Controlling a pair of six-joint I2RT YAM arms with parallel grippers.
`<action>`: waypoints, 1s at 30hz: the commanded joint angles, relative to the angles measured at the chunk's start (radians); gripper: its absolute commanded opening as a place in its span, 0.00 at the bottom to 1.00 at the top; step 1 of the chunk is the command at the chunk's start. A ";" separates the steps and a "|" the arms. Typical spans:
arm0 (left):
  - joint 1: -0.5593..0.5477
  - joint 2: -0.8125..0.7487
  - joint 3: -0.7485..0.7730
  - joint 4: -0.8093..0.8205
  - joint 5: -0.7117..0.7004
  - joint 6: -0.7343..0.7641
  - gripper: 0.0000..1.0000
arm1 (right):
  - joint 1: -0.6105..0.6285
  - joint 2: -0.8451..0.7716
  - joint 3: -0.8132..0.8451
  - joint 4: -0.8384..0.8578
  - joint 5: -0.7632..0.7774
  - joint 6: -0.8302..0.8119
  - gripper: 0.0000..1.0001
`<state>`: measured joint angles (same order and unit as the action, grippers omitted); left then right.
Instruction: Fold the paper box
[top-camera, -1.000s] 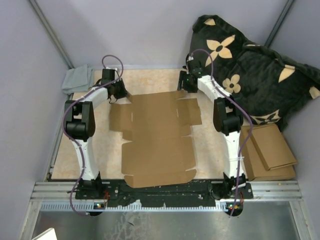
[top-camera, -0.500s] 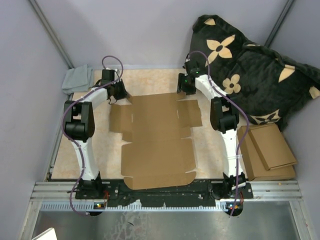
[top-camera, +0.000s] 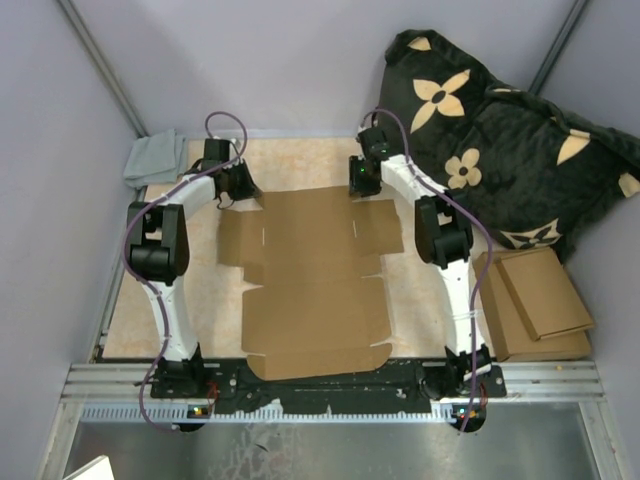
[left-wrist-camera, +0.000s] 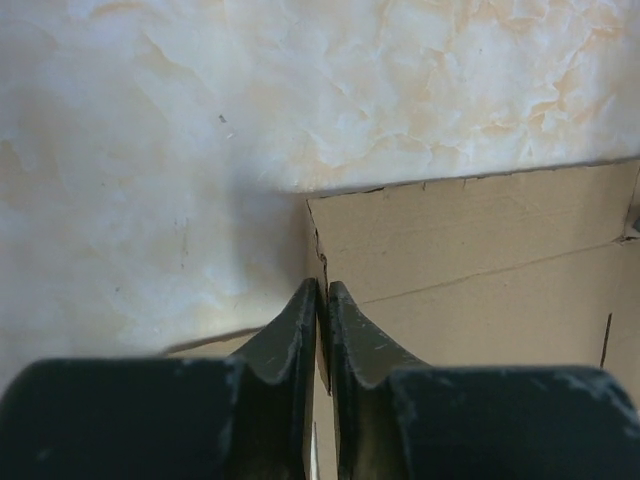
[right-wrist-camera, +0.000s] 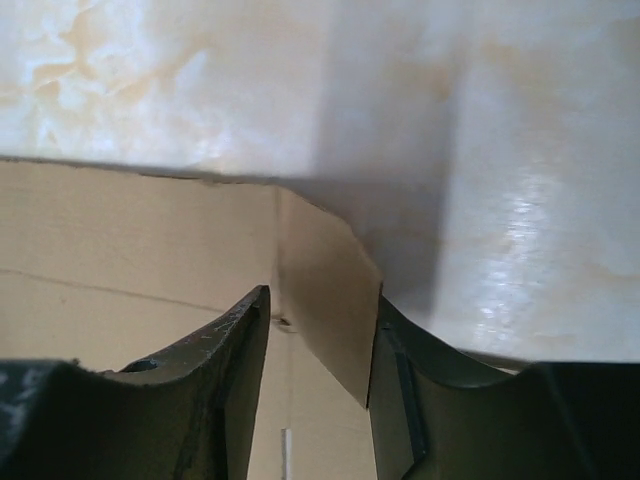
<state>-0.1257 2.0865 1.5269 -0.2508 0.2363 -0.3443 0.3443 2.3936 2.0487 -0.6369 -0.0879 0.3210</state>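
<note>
The paper box lies flat and unfolded in the middle of the marble-patterned table. My left gripper is at the box's far left corner. In the left wrist view its fingers stand almost together, with the raised edge of a flap of the paper box pinched between them. My right gripper is at the far right corner. Its jaws stand open around a lifted flap of the box. That flap leans against the right finger.
A grey cloth lies at the far left corner of the table. A black flowered cushion fills the far right, with a stack of flat cardboard below it. A metal rail runs along the near edge.
My right gripper has moved left onto the box's far right corner, and its jaws have narrowed around the flap. The left arm has stayed put; its jaws have eased very slightly.
</note>
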 joint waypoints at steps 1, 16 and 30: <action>-0.018 -0.068 -0.003 -0.024 0.026 -0.005 0.15 | 0.051 -0.088 0.028 0.008 -0.008 -0.027 0.42; -0.056 -0.067 0.032 -0.056 0.019 0.004 0.20 | 0.100 -0.105 0.062 -0.009 0.106 -0.035 0.45; -0.066 -0.054 0.116 -0.159 -0.048 0.029 0.34 | 0.101 -0.129 0.089 -0.021 0.153 -0.053 0.47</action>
<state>-0.1898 2.0384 1.6089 -0.3824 0.1936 -0.3309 0.4366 2.3329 2.0697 -0.6643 0.0601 0.2878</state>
